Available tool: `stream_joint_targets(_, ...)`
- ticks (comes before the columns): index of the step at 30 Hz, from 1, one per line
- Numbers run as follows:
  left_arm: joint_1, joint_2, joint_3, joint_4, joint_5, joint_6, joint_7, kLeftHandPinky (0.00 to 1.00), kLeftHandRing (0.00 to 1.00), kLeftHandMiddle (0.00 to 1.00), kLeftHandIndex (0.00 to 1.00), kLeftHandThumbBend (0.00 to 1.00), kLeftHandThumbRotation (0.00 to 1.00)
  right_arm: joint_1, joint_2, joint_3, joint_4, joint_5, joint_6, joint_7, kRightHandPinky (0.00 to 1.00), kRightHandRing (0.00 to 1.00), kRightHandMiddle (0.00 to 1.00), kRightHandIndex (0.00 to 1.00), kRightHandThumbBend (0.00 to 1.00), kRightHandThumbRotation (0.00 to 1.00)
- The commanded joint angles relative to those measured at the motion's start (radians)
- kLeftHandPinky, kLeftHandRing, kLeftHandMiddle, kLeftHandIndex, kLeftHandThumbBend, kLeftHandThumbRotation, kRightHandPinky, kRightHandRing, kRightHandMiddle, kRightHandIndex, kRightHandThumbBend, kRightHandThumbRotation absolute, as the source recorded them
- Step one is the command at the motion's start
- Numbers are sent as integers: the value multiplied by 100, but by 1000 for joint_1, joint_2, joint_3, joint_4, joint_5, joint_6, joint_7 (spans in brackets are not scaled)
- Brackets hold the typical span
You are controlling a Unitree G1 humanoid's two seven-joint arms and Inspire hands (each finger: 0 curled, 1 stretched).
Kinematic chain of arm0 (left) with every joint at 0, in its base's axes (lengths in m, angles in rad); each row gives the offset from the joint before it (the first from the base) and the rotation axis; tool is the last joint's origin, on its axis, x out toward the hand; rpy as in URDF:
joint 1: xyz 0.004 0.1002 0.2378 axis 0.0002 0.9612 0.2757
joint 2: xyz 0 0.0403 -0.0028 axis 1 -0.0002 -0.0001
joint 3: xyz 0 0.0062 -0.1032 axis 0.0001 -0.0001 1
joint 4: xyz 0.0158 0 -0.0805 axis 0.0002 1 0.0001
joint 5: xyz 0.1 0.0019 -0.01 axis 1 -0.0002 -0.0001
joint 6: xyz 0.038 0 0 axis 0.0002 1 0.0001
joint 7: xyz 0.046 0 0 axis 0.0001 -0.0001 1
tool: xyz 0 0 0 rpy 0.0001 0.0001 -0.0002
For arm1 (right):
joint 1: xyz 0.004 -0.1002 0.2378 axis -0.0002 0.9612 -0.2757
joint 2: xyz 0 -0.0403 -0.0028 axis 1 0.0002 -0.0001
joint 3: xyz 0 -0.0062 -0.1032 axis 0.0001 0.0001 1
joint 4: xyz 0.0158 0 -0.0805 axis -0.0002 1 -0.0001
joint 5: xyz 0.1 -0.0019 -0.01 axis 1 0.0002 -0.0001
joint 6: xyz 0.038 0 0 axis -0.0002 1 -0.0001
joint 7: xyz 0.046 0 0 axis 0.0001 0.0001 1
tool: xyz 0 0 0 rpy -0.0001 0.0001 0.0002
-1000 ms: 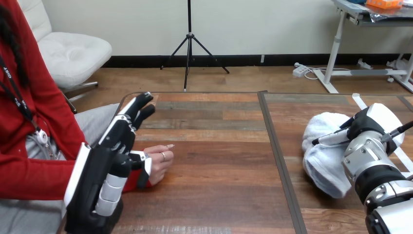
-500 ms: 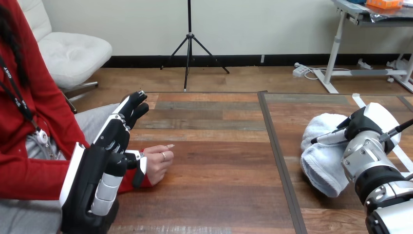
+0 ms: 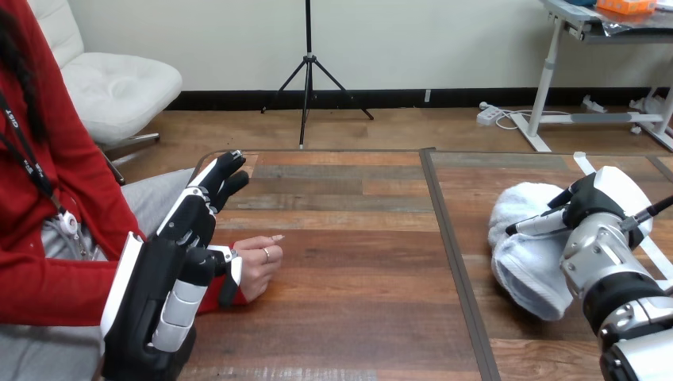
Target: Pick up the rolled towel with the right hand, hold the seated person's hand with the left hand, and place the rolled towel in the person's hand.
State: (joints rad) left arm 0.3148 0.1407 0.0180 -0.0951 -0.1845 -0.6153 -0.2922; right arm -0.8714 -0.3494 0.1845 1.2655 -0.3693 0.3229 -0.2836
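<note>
Barely any change vs 0.5 s ago: left hand (image 3: 176, 258) has drifted a touch up and to the view's right, approx back to where it was 1 s ago. Rolled towel (image 3: 525, 254) and right hand (image 3: 601, 202) sit almost where they were, towel edge maybe a hair further left. Judgement: no real progress this half-sec, both arms are settling, not committing.

L hand: fingers straight and spread apart, pointing away across the table (image 3: 357, 262), nothing gripped. Its thumb lies just beside/over the wrist end of the person's hand (image 3: 259, 266), not wrapped round it, so the hold isn't made yet. Person's hand rests on the table, loosely curled, palm not turned up.

R hand: on top of the towel, touching it. Can't tell if it has it clamped or is just resting there. Towel is at the table's right side, well apart from the person's hand, looks on or barely off the wood.

Counts: 1 rolled towel, 2 robot hands, 1 person's hand.
</note>
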Motion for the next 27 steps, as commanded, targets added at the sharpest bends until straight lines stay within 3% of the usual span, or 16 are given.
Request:
stream_joint_targets(1,-26,-5,3,-27,9,-11,7,0,91,93,87,84,94,15,6,-19,-17,19,-62,-12,35,45,49,51,87,0)
stream_joint_targets(10,-25,-3,4,-16,24,-11,13,0,90,92,87,86,94,38,-8,-62,-45,57,-170,-40,41,49,52,46,84,0)
stream_joint_targets(21,-25,-10,18,0,86,-19,55,0,88,91,86,88,94,93,-43,-66,-99,54,-372,-80,46,56,57,45,80,0)
stream_joint_targets(22,-25,-10,19,2,91,-21,59,3,88,90,86,88,94,96,-44,-67,-101,54,-382,-83,46,57,58,45,79,0)
stream_joint_targets(24,-28,-8,24,11,112,-22,71,23,87,89,85,87,92,106,-50,-69,-116,51,-413,-92,47,56,57,45,78,0)
stream_joint_targets(27,-33,-6,31,21,143,-21,92,40,85,88,84,81,88,119,-56,-73,-137,48,-453,-109,46,54,56,44,78,0)
